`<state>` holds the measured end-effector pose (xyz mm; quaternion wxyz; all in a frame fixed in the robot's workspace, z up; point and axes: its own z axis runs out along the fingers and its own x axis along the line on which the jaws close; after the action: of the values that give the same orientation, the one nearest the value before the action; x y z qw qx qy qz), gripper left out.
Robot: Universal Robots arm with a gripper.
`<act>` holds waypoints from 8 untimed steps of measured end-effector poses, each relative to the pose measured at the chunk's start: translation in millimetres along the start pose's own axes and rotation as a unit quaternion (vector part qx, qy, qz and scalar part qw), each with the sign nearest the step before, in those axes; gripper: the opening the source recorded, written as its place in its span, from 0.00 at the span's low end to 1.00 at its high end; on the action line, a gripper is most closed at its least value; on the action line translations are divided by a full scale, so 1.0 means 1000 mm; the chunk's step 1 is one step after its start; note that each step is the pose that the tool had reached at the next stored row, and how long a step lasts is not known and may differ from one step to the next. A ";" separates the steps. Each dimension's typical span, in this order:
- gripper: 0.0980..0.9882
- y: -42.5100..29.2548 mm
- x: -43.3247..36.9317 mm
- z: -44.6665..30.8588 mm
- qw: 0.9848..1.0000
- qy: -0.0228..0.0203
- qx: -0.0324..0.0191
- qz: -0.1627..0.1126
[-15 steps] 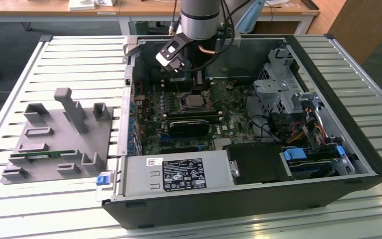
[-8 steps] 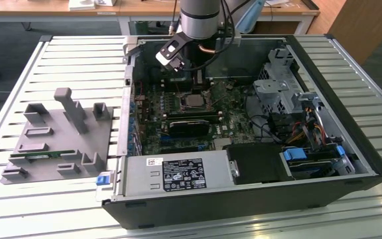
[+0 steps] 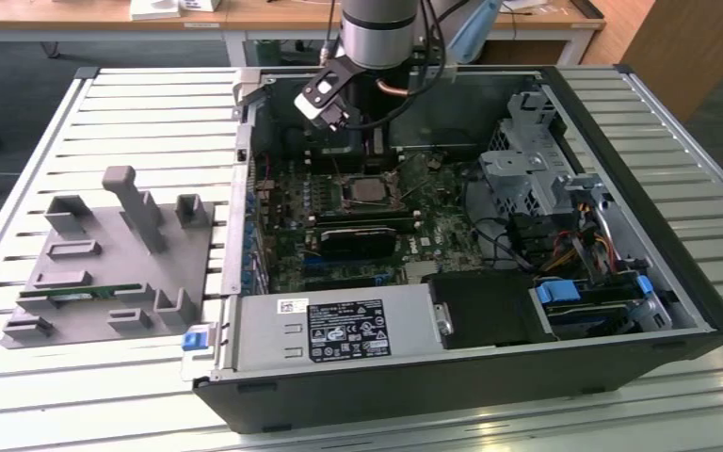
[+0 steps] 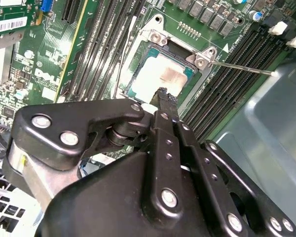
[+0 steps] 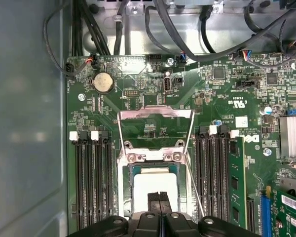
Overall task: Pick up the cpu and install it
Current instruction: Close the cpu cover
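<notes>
- Sitting flat in the square metal socket [image 5: 150,157] of the green motherboard [image 5: 153,106] is the small square cpu [image 5: 140,190] with a shiny silver-grey metal top, seen in both wrist views [image 4: 160,76].
- The black tool [image 5: 159,196] hangs right over the socket with its two fingers pressed together and nothing between them. Their tips lie over the cpu's top [image 4: 163,93]; contact cannot be told.
- The silver wire-framed load plate [image 5: 155,112] is swung open from one edge of the socket, and a thin steel lever [image 5: 195,190] runs just beside the socket.
- Long black memory slots [image 5: 91,173] flank the socket on two sides.
- The socket lies inside an open black computer case [image 3: 462,386] on a white slatted counter [image 3: 148,122].
- A grey plastic tray [image 3: 110,273] rests outside the case, well apart from the socket, toward the exterior view's left.
</notes>
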<state>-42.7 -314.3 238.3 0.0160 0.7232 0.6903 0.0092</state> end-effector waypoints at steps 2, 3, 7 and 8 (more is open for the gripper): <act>0.01 0.0001 0.0000 -0.0024 1.000 0.000 0.000 0.000; 0.01 0.0001 0.0000 -0.0034 1.000 0.000 0.000 0.000; 0.01 0.0003 -0.0001 -0.0073 1.000 0.000 0.000 0.000; 0.01 0.0003 -0.0001 -0.0084 1.000 0.000 0.000 0.000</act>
<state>-42.7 -314.3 246.7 0.0160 0.7232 0.6903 0.0092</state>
